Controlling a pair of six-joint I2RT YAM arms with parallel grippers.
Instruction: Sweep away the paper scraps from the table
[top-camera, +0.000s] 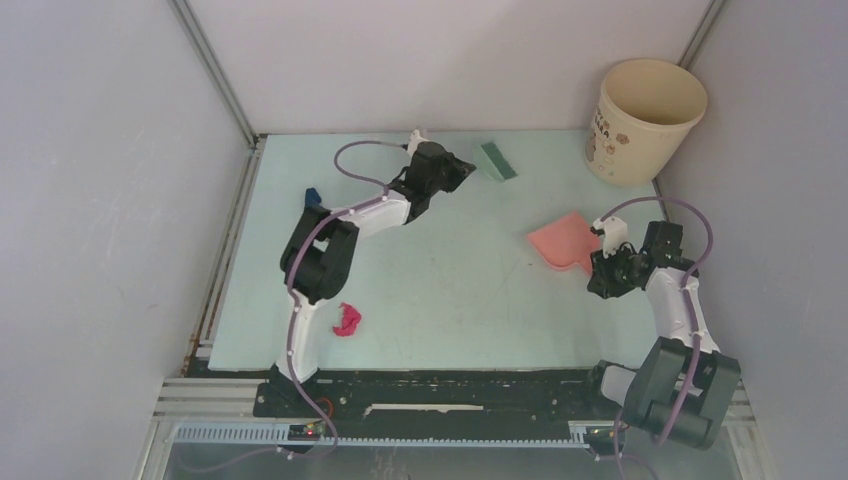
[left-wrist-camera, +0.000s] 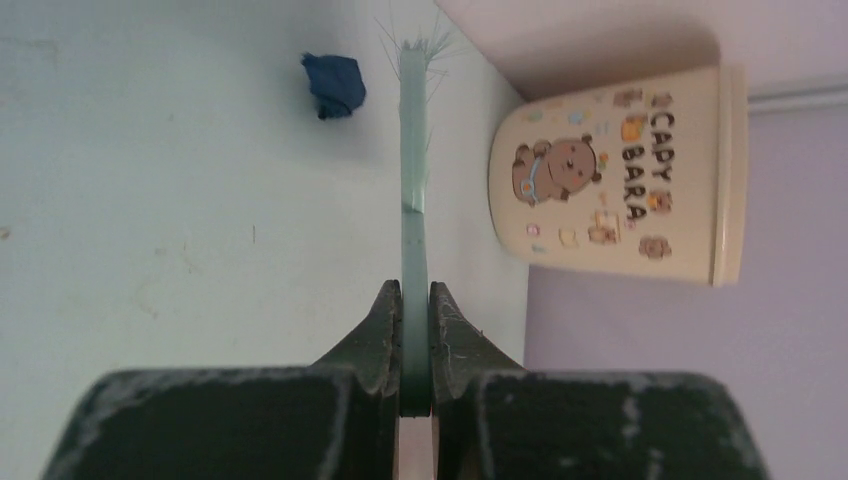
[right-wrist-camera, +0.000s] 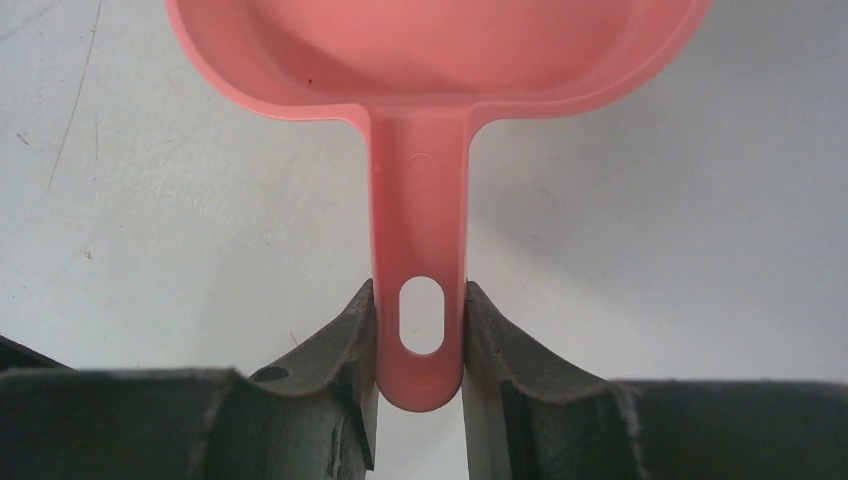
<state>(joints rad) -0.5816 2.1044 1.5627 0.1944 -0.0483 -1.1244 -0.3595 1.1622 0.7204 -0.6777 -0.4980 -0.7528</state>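
My left gripper (top-camera: 462, 170) reaches to the far middle of the table (top-camera: 450, 290) and is shut on the handle of the green hand brush (top-camera: 496, 160). In the left wrist view the gripper (left-wrist-camera: 415, 297) pinches the brush (left-wrist-camera: 413, 170), seen edge-on, and a dark blue paper scrap (left-wrist-camera: 334, 85) lies beside its bristle end. A magenta scrap (top-camera: 347, 320) lies near the front left. A dark blue scrap (top-camera: 313, 196) shows beside the left arm. My right gripper (top-camera: 598, 262) is shut on the handle of the pink dustpan (top-camera: 560, 242). The wrist view shows that gripper (right-wrist-camera: 420, 305) clamping the dustpan (right-wrist-camera: 430, 60) at its hanging hole.
A cream bucket (top-camera: 645, 120) with a cartoon print stands at the far right corner, also seen past the brush as bucket (left-wrist-camera: 620, 170). Grey walls enclose the table on three sides. A black rail (top-camera: 430, 395) runs along the near edge by the arm bases.
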